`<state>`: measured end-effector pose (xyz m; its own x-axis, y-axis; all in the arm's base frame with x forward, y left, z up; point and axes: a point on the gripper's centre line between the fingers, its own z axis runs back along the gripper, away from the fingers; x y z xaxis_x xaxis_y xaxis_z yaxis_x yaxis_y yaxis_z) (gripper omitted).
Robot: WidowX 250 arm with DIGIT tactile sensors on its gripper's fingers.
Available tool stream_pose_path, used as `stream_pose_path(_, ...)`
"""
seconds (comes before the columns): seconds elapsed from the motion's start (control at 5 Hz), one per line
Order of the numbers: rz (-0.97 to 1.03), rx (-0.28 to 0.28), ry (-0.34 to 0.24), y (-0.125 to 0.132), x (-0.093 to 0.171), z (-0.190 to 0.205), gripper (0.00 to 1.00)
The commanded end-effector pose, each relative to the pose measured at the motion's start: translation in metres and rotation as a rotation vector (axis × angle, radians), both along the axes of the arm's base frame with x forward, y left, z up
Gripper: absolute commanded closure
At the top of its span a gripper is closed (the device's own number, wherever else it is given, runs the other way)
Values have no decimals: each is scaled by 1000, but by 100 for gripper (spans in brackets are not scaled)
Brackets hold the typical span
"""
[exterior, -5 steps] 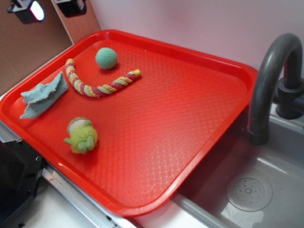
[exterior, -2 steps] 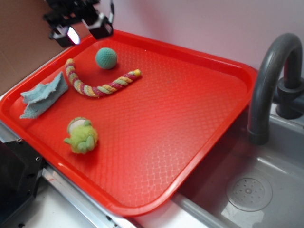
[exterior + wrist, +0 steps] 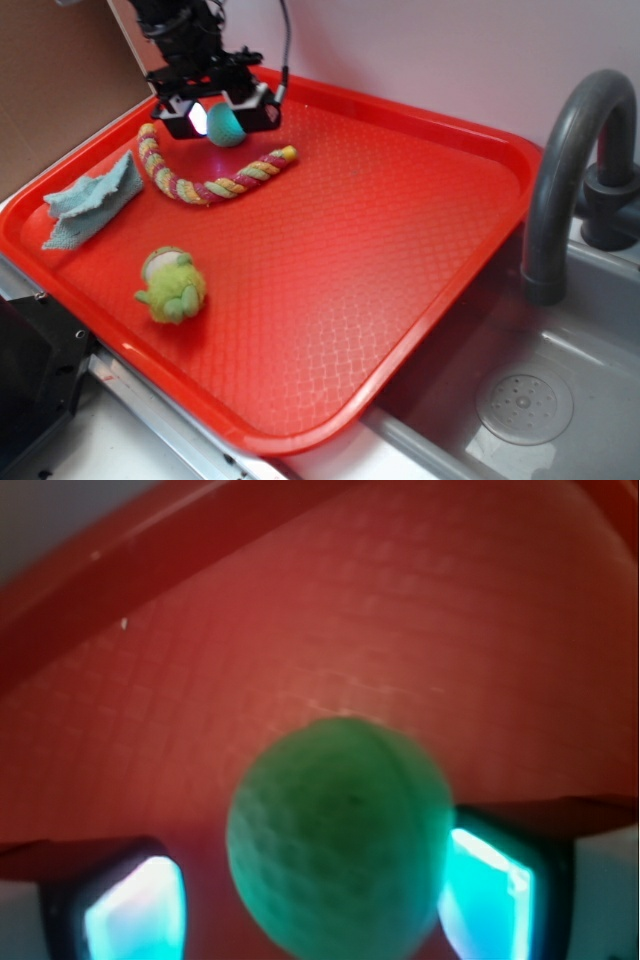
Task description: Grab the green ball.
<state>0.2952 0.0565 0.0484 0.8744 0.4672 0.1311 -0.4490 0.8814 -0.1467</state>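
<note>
Near: plush toy [image 3: 172,285], cloth [image 3: 92,199], rope [image 3: 210,182] on tray [image 3: 400,250]. Far corner: green ball [image 3: 338,840] sits between fingers of gripper [image 3: 218,117], jaws apart, not yet clamped. Ball prob. light, soft, squashy w/ grippy knit; pinch across widest part. Tray rim close behind; rope just beside.

green ball [image 3: 338,840]: teal-green, knitted dimpling. tray [image 3: 400,250]: red, diamond grid. rope [image 3: 210,180]: twisted yellow, pink, green strands. cloth [image 3: 92,200]: pale blue. plush toy [image 3: 172,286]: fuzzy yellow-green, white face. my gripper [image 3: 222,112]: black, pads glowing cyan-white. faucet [image 3: 570,160]: dark grey.
</note>
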Motion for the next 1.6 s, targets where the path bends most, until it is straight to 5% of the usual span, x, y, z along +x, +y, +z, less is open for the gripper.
stream_pose_path(0.0,-30,65,-50,-16,8,5,14)
stream_pose_path(0.2,11,74,-57,-15,5,4,100)
stream_pose_path(0.4,24,120,-49,-14,1,10,100)
stream_pose_path(0.8,9,173,-145,-11,-24,103,100)
stream_pose_path(1.2,-188,191,-14,-55,-78,173,100)
stream_pose_path(1.4,-233,116,-35,-62,-97,182,100)
